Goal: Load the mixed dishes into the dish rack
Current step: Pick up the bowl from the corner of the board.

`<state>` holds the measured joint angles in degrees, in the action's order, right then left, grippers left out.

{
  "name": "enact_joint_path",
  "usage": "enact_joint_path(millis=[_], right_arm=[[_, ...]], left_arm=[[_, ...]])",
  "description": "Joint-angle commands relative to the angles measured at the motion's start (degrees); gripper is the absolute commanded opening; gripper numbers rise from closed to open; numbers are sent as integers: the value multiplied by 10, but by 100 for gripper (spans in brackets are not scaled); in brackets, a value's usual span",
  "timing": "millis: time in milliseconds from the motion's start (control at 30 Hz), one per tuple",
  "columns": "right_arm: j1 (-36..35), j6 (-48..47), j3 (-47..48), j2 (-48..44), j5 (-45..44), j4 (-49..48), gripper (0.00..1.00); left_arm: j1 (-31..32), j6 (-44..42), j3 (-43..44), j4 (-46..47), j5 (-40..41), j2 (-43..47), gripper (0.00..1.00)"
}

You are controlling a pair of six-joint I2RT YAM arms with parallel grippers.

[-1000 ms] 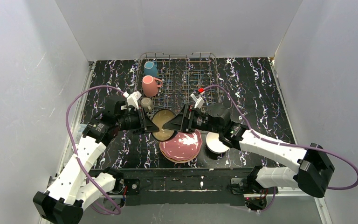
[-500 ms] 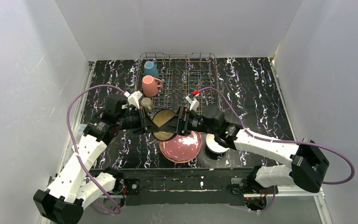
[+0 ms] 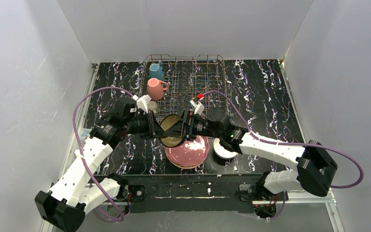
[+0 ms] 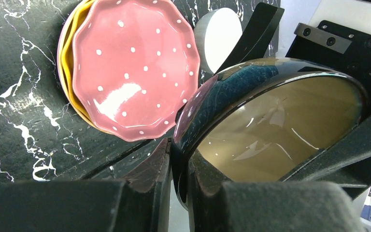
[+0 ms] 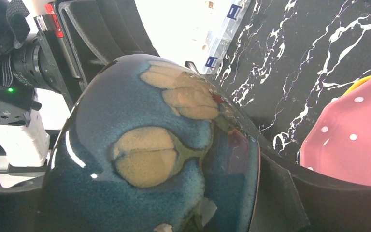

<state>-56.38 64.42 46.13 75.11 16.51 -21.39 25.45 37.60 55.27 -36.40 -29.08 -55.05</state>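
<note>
Dark-blue bowl (image 3: 172, 129) hangs tilted between dish rack (image 3: 207, 77) and pink plate (image 3: 189, 151), left gripper (image 3: 151, 127) pinching its rim, while your right gripper (image 3: 186, 127), jaws fully spread, has slid in around it, so the handover looks set.

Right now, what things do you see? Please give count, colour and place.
dish rack: one, grey wire, far middle
teal mug: one, rack's far left
pink mug: one, just nearer
olive-grey mug: one, rack's near left, half hidden
dark-blue bowl: one, tan inside, held up before the rack
pink plate: one, dotted, atop orange plate, near edge
white bowl: one, right of plates
left gripper: shut on bowl's rim
right gripper: open around it
</note>
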Motion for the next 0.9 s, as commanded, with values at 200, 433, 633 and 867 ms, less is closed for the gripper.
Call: enact_joint_path(millis=[200,433,633,867], right_arm=[[-1,-12,16,-1,-2,-26,84],[-1,-16,11,-9,-6,-24,66],[-1,-22,9,-22,-17,-16,44],[-1,-32,12,-32,-31,-2,34]], left_arm=[[22,0,41,37,-20,0,0],[23,1,38,40,-14,-8,0],[23,5,32,44,-10,-13,0],[24,7,31,45,-7,-15,9]])
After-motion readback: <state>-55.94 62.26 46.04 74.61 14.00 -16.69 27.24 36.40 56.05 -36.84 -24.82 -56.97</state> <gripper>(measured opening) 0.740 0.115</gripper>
